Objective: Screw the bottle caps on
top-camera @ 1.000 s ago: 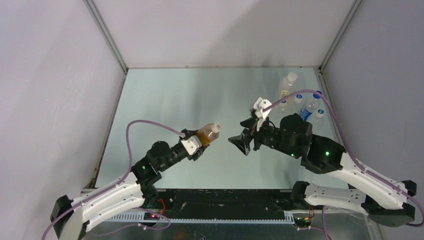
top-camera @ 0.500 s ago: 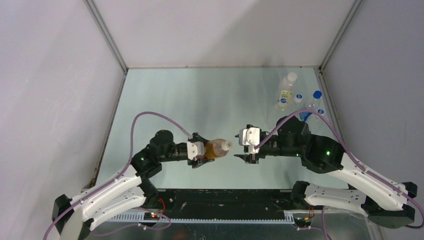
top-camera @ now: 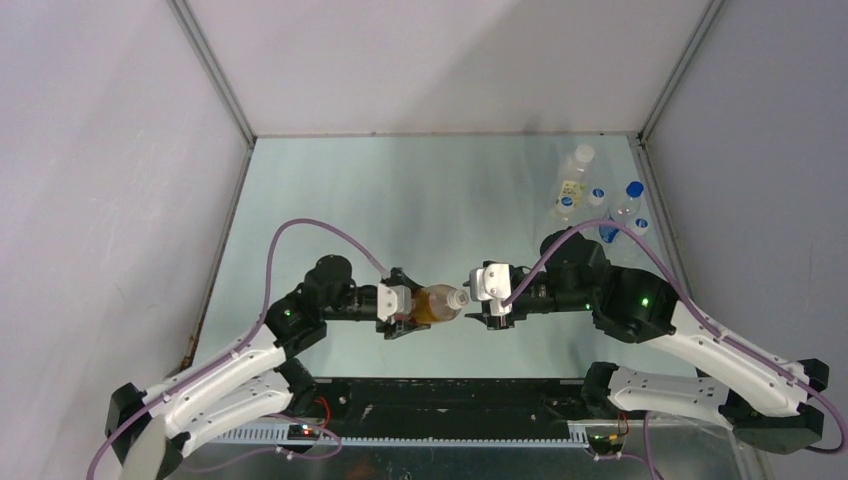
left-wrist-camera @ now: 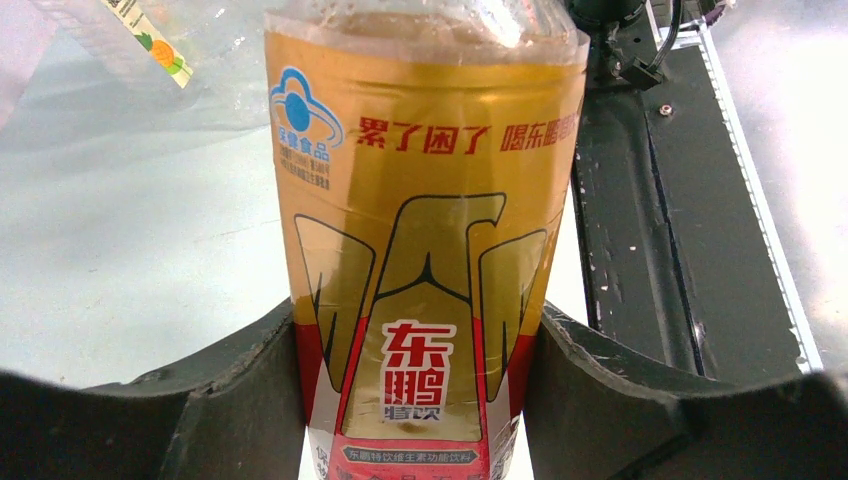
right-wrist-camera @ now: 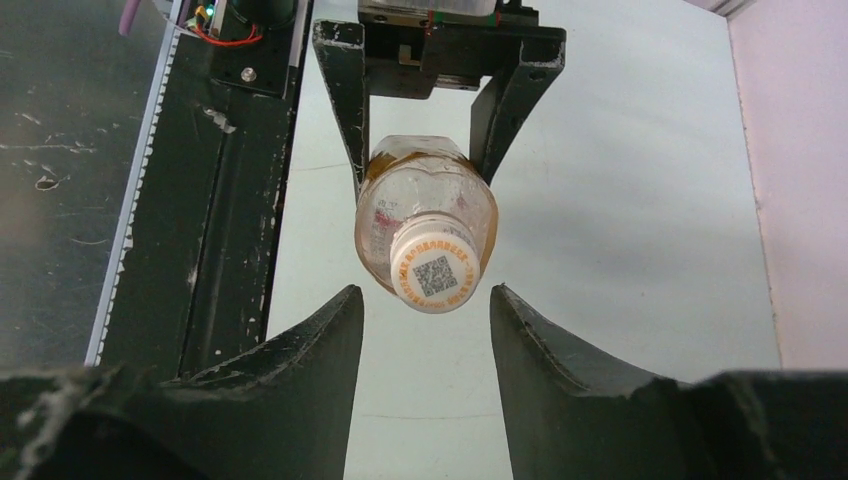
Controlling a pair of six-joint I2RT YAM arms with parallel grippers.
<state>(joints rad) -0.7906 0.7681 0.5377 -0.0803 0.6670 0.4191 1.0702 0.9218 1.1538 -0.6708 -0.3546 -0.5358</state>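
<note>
- So, your left gripper (left-wrist-camera: 417, 340) was clamped on the amber bottle (left-wrist-camera: 425, 200), low on its labelled body. It held the bottle on its side above the table (top-camera: 400, 200), neck aimed straight at the right gripper (right-wrist-camera: 425, 300).
- The white cap (right-wrist-camera: 432, 275) sat on the neck, just between the tips of the right gripper, which stood open. A gap showed on each side of the cap and neither finger touched it.
- You could not tell from either wrist view whether the cap was caught on the threads or only resting there.
- The cap lay nearer one finger than the other. If you closed like that, the near finger would likely land first and shove the neck aside, or knock a loose cap off a sideways bottle and let liquid out.
- Only the fingertips (right-wrist-camera: 320, 340) reached the cap, and so shallow a pinch could slip once you began to twist.
- The left gripper held far from the neck, on thin plastic. The twist might spin the bottle inside that hold instead of tightening the cap.
- If the right gripper's axis was off the neck's line, the cap could cross-thread and jam.
</note>
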